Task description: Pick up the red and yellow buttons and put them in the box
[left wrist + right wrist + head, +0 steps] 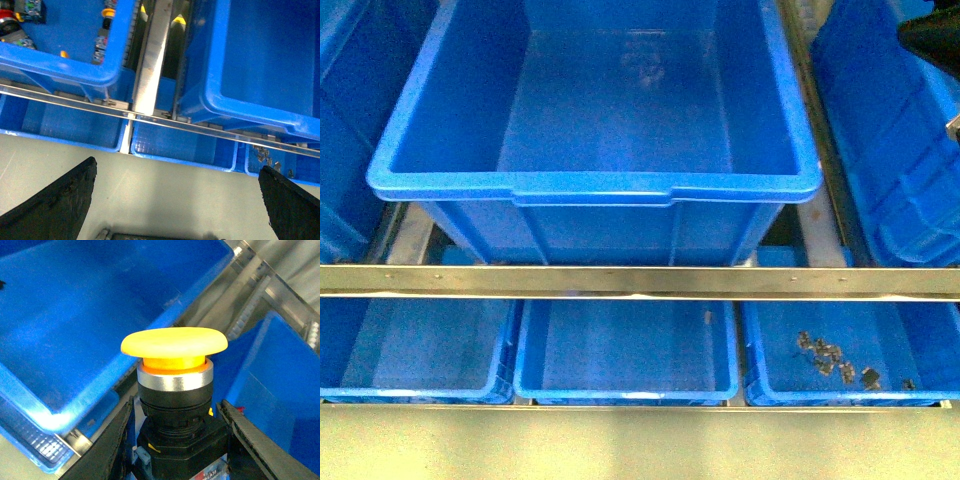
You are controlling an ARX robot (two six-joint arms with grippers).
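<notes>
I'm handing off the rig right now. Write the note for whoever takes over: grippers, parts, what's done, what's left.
Left gripper: open, empty, above the table edge in front of the shallow trays.
Right gripper: shut on a yellow button.
Box: no button visible inside in the front view.
Supply bin: other buttons lie there, among them a yellow-capped one.
Done: one button picked.
Left: release it into the box, then fetch the remaining red and yellow ones.

Bright, blue-tinted, grainy frames (backgrounds soft); metal rail [640, 281] glints.
</notes>
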